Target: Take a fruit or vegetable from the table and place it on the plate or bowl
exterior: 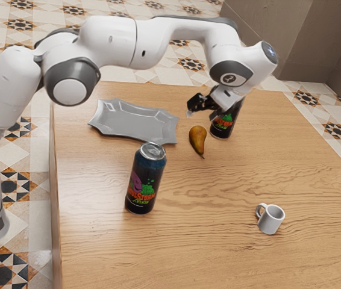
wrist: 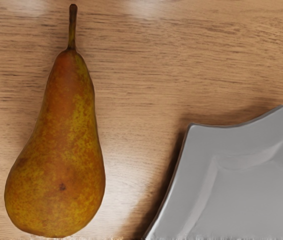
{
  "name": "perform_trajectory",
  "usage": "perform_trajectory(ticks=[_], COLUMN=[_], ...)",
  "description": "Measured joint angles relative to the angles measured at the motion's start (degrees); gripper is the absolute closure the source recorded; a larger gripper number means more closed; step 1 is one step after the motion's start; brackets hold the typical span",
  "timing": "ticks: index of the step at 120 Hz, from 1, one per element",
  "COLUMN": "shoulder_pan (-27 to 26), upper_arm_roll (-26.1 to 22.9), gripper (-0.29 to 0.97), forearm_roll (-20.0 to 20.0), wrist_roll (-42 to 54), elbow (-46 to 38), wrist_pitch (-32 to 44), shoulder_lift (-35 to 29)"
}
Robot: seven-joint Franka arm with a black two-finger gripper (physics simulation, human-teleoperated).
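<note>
One pear (exterior: 197, 139) lies on desk (exterior: 218, 198) near plate (exterior: 128, 120); claw (exterior: 199, 108) hovers above, open, empty. Approach step; next: descend, straddle pear.

pear (exterior: 197, 139) just beside plate (exterior: 133, 120) | near can (exterior: 145, 178) before plate | far can (exterior: 223, 125) behind pear | mug (exterior: 270, 218) well apart

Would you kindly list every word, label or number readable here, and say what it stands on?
Label on the front can: orange-red and green lettering, only 'STORM' readable.
Label on the rear can: green and red lettering, too blurred to read.
The pear, plate and mug: no text.
</note>
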Motion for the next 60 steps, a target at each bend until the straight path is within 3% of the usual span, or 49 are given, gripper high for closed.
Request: perform_trajectory(ticks=[18, 35, 60], shoulder_pan=[1.0, 0.2, 0.0], upper_arm_roll=[0.0, -0.5, -4.2], gripper=[0.0, 0.0, 0.0], forearm_roll=[-0.6, -3.6, -6.4], wrist_roll=[0.2, 0.6, 1.1], elbow=[-3.3, -3.8, -3.2], wrist_pitch=[1.4, 2.7, 4.0], shoulder_lift=[0.0, -0.1, -0.3])
